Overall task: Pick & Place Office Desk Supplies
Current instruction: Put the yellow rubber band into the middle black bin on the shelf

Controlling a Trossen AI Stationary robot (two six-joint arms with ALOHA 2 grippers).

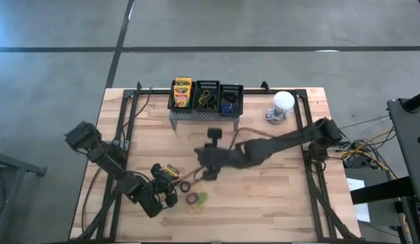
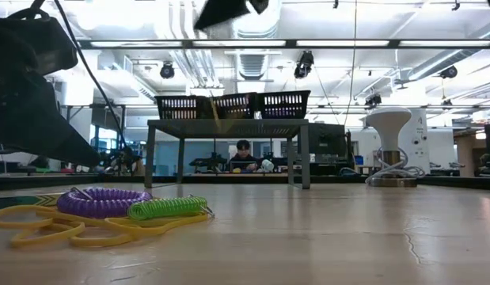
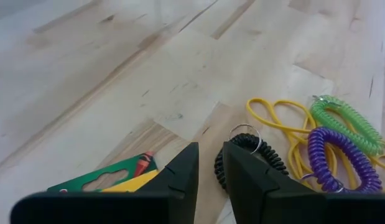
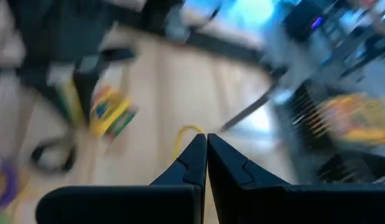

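Three black mesh baskets (image 1: 206, 96) stand in a row on the grey perforated stand (image 1: 204, 115) at the far edge; the left one holds crayon boxes (image 1: 182, 93). One crayon box (image 1: 170, 171) lies flat on the table. Beside it lie a black coil loop (image 3: 249, 155), a purple loop (image 3: 332, 158), a green loop (image 3: 344, 124) and yellow bands (image 3: 276, 118). My left gripper (image 3: 209, 163) hovers slightly open between the crayon box and the black loop. My right gripper (image 4: 204, 142) is shut, raised over the table's middle, with a yellow band (image 4: 187, 132) at its tips. My right gripper pinches a yellow band between its two fingertips; a short arc of the band (image 4: 183, 134) sticks out beyond them. The rest of the band is hidden by the fingers. Whether it hangs clear of the table, I cannot tell.
A white round dome object (image 1: 283, 102) stands at the far right with a coiled cable at its foot. The loose loops and bands (image 2: 110, 210) sit near the table's near edge, left of centre. Bare wood (image 1: 264, 190) stretches to the right of them. A person sits far behind the stand (image 2: 243, 152).
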